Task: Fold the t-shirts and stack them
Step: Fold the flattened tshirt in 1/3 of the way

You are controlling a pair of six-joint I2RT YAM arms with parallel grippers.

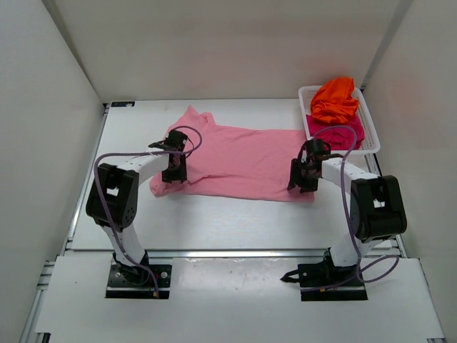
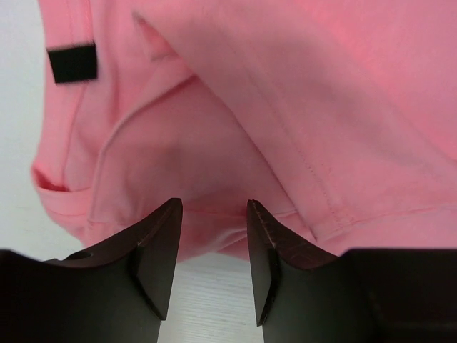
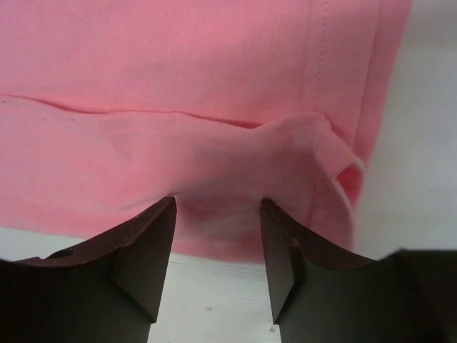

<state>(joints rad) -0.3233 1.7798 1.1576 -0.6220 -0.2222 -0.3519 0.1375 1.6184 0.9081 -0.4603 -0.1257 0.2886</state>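
The light pink t-shirt [image 1: 243, 161] lies spread flat across the middle of the table. My left gripper [image 1: 173, 168] is open at the shirt's near left edge. In the left wrist view [image 2: 214, 207] its tips straddle a folded hem of the pink t-shirt [image 2: 285, 107]. My right gripper [image 1: 300, 177] is open at the near right corner. In the right wrist view [image 3: 218, 204] its tips rest on a bunched ridge of the pink t-shirt [image 3: 178, 71]. The bright orange t-shirt [image 1: 334, 100] and the deep magenta t-shirt [image 1: 341, 134] lie crumpled in the basket.
The white mesh basket [image 1: 373, 132] stands at the back right, just behind my right arm. White walls close in the table [image 1: 214, 221] on the left, back and right. A small black label [image 2: 73, 63] sits on the pink shirt's edge.
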